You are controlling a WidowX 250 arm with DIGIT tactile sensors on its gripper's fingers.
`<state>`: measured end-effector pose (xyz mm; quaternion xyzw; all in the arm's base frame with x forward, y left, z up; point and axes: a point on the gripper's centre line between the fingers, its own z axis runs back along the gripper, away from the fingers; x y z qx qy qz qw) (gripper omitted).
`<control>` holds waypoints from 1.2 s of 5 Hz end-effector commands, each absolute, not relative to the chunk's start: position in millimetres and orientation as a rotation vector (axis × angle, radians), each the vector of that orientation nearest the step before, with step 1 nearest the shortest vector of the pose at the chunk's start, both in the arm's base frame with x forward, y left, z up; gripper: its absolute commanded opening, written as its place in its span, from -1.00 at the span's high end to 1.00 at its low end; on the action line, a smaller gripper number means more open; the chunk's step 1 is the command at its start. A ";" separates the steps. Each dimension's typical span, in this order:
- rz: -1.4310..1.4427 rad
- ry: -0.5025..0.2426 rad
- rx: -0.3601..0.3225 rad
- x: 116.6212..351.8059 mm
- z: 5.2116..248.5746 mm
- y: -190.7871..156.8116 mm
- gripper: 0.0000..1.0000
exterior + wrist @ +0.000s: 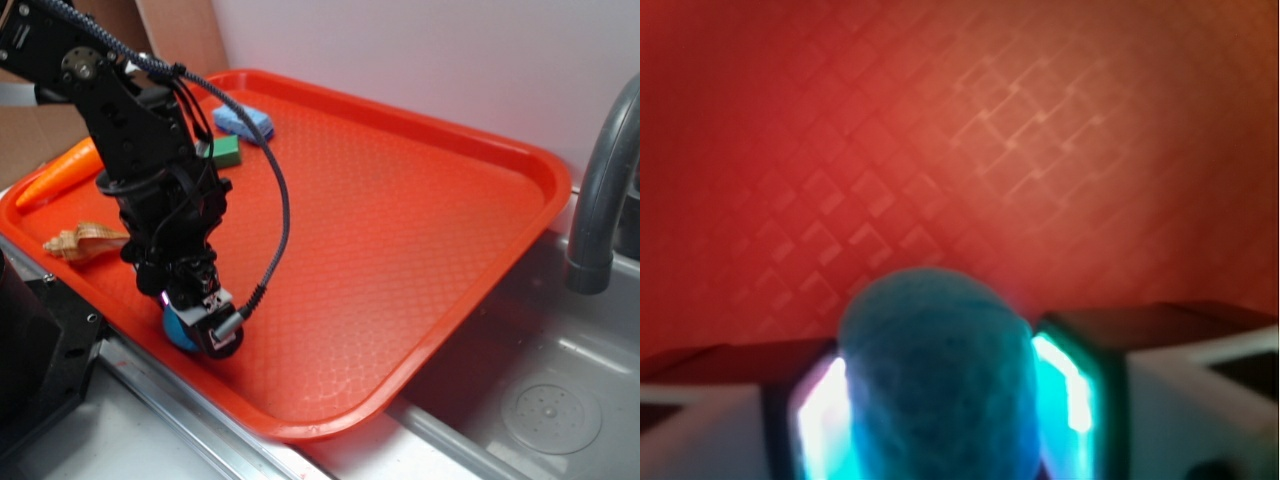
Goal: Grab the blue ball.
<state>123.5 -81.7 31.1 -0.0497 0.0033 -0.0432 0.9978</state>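
A WidowX arm bends low over the near-left part of an orange tray (480, 200), its claw (200, 318) pointed down at the textured floor and set around the blue ball (178, 328), of which the exterior view shows only a turquoise sliver under the black wrist hardware. The wrist camera settles the relation that matters: the ball (935, 380) sits squarely between the two fingers (815, 410), centred in the gap, with a lit inner pad close against each flank and no tray visible between pad and rubber. The jaws appear drawn in to the ball's width, apparently gripping it, though the blur makes it hard to confirm firm contact. The ball seems to rest on or just over the tray; which, the pictures do not show. Being round, it offers no long axis to align with, so the coming move is judged to be a straight lift. Well apart at the far-left corner lie a light-blue sponge (243, 122), a green block (226, 151), an orange carrot (60, 175) and a tan shell-like piece (83, 241).
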 end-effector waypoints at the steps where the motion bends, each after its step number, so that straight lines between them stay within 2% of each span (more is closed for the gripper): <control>1: -0.039 0.000 -0.034 133.1 94.1 -45.7 1.00; 2: 0.081 -0.006 -0.010 123.9 128.7 -7.4 1.00; 3: 0.200 -0.038 0.011 113.3 146.3 35.6 1.00; 4: 0.230 -0.094 0.032 121.6 162.2 60.2 1.00; 5: 0.175 -0.129 0.053 148.5 179.5 64.6 1.00; 6: 0.148 -0.141 0.096 162.2 193.6 56.1 1.00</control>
